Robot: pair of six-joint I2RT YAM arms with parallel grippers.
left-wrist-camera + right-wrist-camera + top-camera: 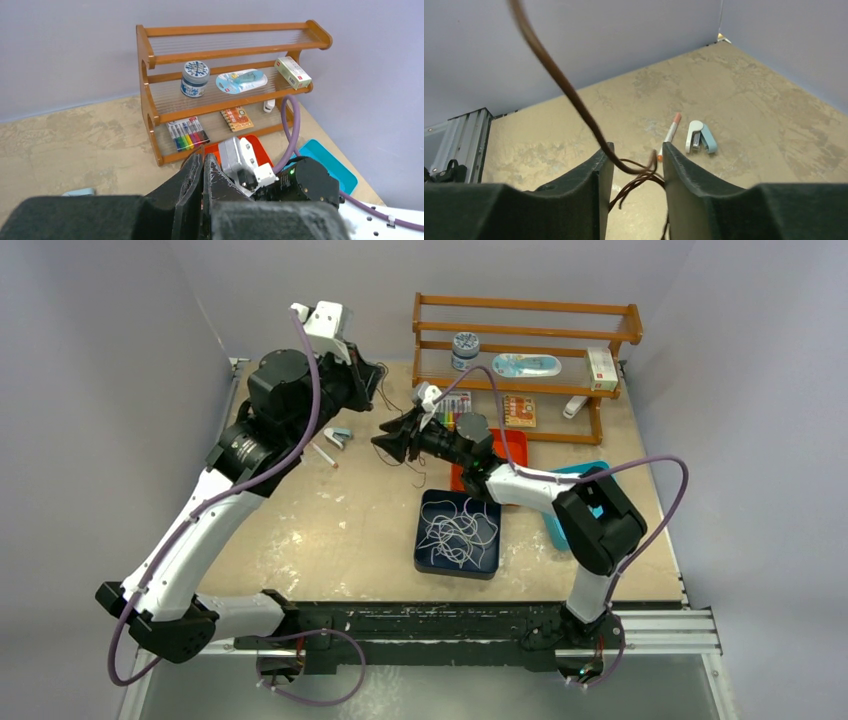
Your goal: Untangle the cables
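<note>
Nearest the arm bases, on the tabletop [330, 540]: a dark blue tray [430, 562] holding most of the cables [458, 530], pale strands looped over one another in one loose heap. Not sorted, by the look of it.

Further out, raised above the tabletop: the right hand [636, 150], fingers apart, with one brown cable [574, 97] running through the gap. Brushing the inner edge of one finger, not pinched. More dark loops dangling just beneath.

Beyond that, lying flat: a pen [670, 131] and a small stapler [700, 137], just beside each other, no part of the job.

Further back and higher: the left hand [202, 167], fingers pressed together. Cannot tell whether pinching a strand or nothing; thin dark loops close by in the overhead view.

At the very back: a wooden shelf [150, 75] with odds and ends on its tiers.

Judged early in the task. At most one dark strand lifted clear of the tray and strung between the hands. Left to do: teasing apart the dark loops at the hands, and laying that cable out alone.
</note>
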